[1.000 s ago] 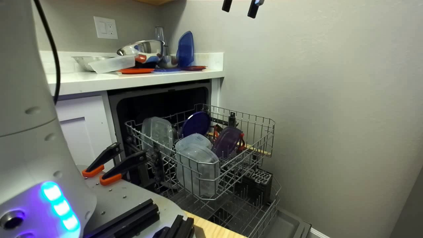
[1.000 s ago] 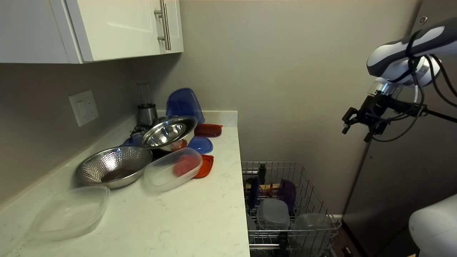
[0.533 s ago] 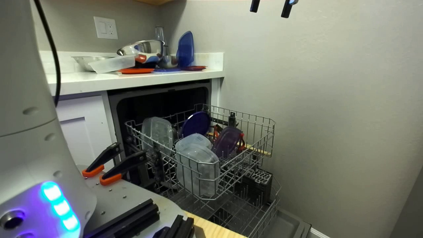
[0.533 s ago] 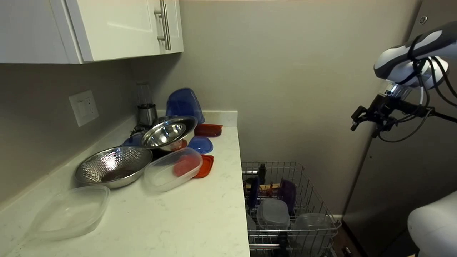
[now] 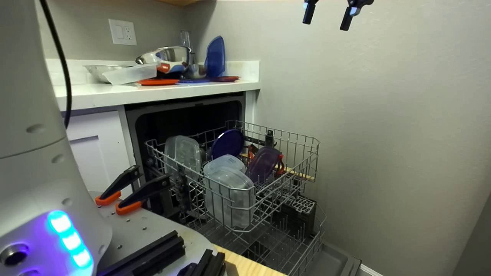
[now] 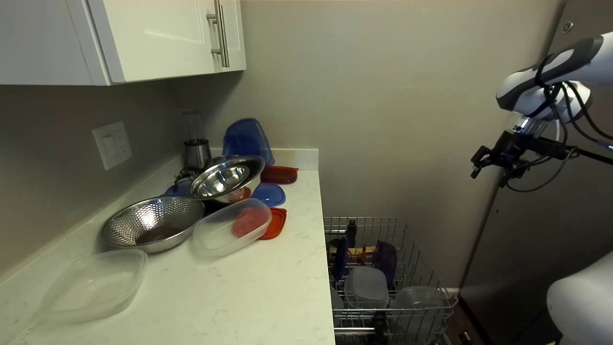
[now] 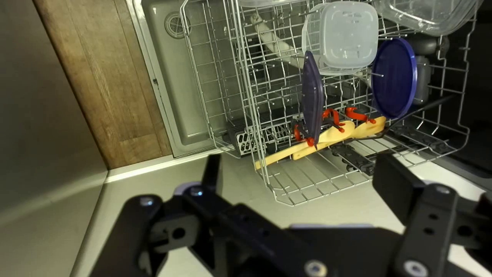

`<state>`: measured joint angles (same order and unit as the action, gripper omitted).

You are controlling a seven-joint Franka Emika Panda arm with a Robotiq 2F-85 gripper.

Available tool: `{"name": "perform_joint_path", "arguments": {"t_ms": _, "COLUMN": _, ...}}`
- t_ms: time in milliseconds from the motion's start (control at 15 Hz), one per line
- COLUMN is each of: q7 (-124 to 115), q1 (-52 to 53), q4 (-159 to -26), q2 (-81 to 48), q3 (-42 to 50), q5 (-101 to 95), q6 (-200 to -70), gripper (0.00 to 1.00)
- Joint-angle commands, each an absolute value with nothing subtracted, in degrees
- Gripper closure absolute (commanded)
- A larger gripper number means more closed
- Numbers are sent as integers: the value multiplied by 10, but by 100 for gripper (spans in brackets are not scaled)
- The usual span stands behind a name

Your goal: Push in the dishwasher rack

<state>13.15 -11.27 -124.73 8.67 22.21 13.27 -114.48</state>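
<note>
The grey wire upper rack (image 5: 245, 189) is pulled out of the dishwasher (image 5: 131, 115). It also shows in an exterior view (image 6: 392, 310) and in the wrist view (image 7: 243, 61). It holds clear containers (image 5: 230, 199), a blue lid (image 5: 228, 143), a purple lid (image 5: 264, 165) and wooden utensils (image 7: 338, 134). The lower rack (image 5: 322, 230) is also out, over the lowered door (image 5: 333, 264). My gripper (image 5: 326, 21) is open and empty, high above the rack and apart from it. It also shows in an exterior view (image 6: 488, 177) and in the wrist view (image 7: 299, 165).
A wall (image 5: 383, 115) runs along the far side of the racks. A dark fridge (image 6: 550, 230) stands to the right. The white counter (image 6: 268, 282) bears bowls, containers and lids. Orange-tipped clamps (image 5: 119, 188) sit on the robot's base plate near the rack.
My gripper has moved right in both exterior views, and in the last half second it has come slightly lower. It stays open. The racks and their contents have not moved.
</note>
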Motion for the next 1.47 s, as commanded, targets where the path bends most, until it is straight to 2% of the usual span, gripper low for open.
{"name": "perform_joint_path", "arguments": {"t_ms": 0, "q7": 134, "q1": -128, "q4": -1245, "q2": 85, "q3": 208, "q5": 135, "q6": -1143, "gripper": 0}}
{"name": "perform_joint_path", "arguments": {"t_ms": 400, "q7": 148, "q1": -126, "q4": -1255, "q2": 86, "q3": 209, "q5": 146, "q6": -1161, "gripper": 0}}
{"name": "perform_joint_path", "arguments": {"t_ms": 600, "q7": 141, "q1": -124, "q4": -1246, "q2": 42, "q3": 205, "q5": 153, "q6": -1195, "gripper": 0}}
{"name": "perform_joint_path", "arguments": {"t_ms": 1000, "q7": 152, "q1": -140, "q4": -1187, "q2": -131, "q3": 185, "q5": 180, "q6": -1335, "gripper": 0}}
{"name": "perform_joint_path", "arguments": {"t_ms": 1400, "q7": 184, "q1": -204, "q4": -1085, "q2": -291, "q3": 116, "q5": 186, "q6": -1312, "gripper": 0}}
